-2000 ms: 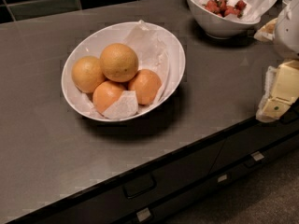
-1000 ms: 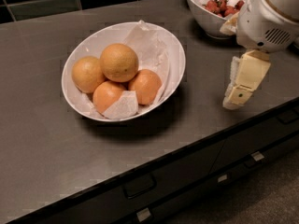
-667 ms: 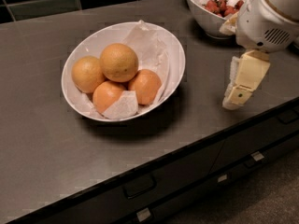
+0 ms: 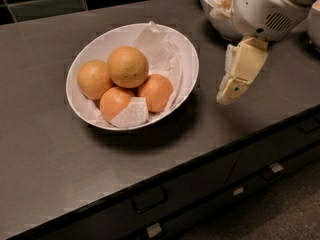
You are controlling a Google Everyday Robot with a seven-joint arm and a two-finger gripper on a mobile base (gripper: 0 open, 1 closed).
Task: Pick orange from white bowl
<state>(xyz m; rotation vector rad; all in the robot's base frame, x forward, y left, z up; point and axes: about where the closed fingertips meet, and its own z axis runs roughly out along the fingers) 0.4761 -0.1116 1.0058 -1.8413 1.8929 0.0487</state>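
Note:
The white bowl (image 4: 187, 59) sits on the dark counter left of centre, lined with crumpled white paper (image 4: 161, 49). Several oranges lie in it: one on top (image 4: 128, 66), one at the left (image 4: 93, 79), one at the front (image 4: 116, 102) partly under paper, one at the right (image 4: 156, 91). My gripper (image 4: 229, 95) hangs from the white arm at the upper right, just right of the bowl's rim and above the counter. It holds nothing.
A smaller white bowl (image 4: 214, 9) stands at the back right, mostly hidden by my arm. The dark counter (image 4: 45, 154) has a front edge with drawers (image 4: 150, 199) below. A tiled wall runs along the back.
My gripper has moved left from the right edge toward the bowl and now hangs close to its right rim. The bowl and oranges have not moved.

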